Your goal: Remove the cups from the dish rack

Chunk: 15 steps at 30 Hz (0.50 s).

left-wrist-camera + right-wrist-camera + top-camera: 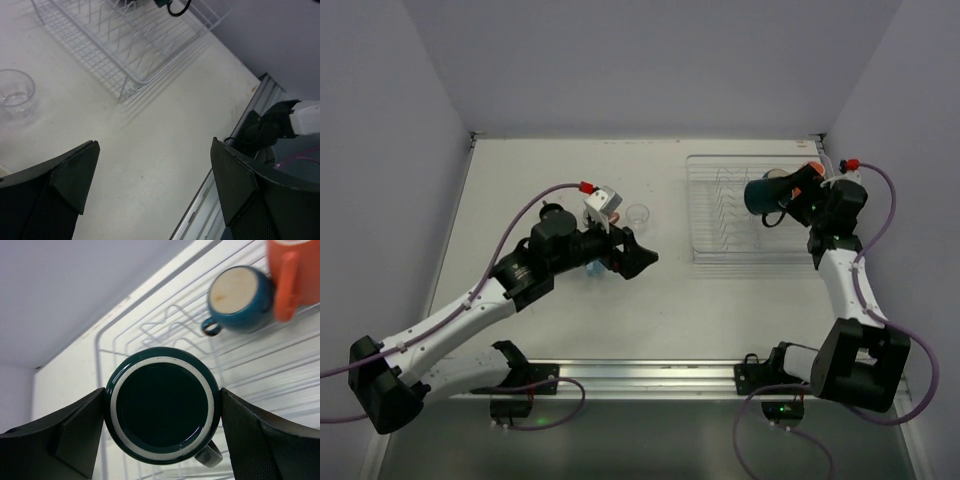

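Observation:
My right gripper is shut on a dark teal cup, a finger pressing each side, its handle at the lower right. From the top view this cup hangs over the white wire dish rack at the right gripper. Further back in the rack a blue cup rests upside down beside an orange cup. A clear glass tumbler stands on the table left of the rack. My left gripper is open just in front of it, and in its own view the left gripper holds nothing.
The glass tumbler and the rack's near corner show in the left wrist view. Something light blue peeks out under the left arm. A metal rail runs along the table's near edge.

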Tool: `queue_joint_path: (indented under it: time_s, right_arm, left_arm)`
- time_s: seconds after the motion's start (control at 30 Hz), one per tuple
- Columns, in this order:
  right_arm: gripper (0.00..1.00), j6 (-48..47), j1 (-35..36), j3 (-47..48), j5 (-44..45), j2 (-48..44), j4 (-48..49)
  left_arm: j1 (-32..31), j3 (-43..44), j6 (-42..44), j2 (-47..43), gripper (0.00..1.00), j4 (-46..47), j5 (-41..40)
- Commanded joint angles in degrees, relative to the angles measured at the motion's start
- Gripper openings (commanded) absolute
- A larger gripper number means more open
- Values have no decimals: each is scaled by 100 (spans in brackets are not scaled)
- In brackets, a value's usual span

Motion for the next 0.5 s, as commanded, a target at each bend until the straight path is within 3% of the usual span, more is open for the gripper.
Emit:
queue_joint_path:
  time_s: [0.0, 0.2, 0.47]
  right_arm:
    - [52, 1226, 42, -463, -1464, -532, 1805]
    - [52, 2589, 121, -1536, -2651, -1086, 3514]
    - [52, 3557, 402, -2302, -3417, -1254, 4745]
  left_arm:
    - [17, 339, -1037, 468, 100, 1639, 741]
    - [-27, 628, -1829, 1620, 98, 2914, 917]
    - [-27, 1551, -1970, 3254, 95, 3250, 995]
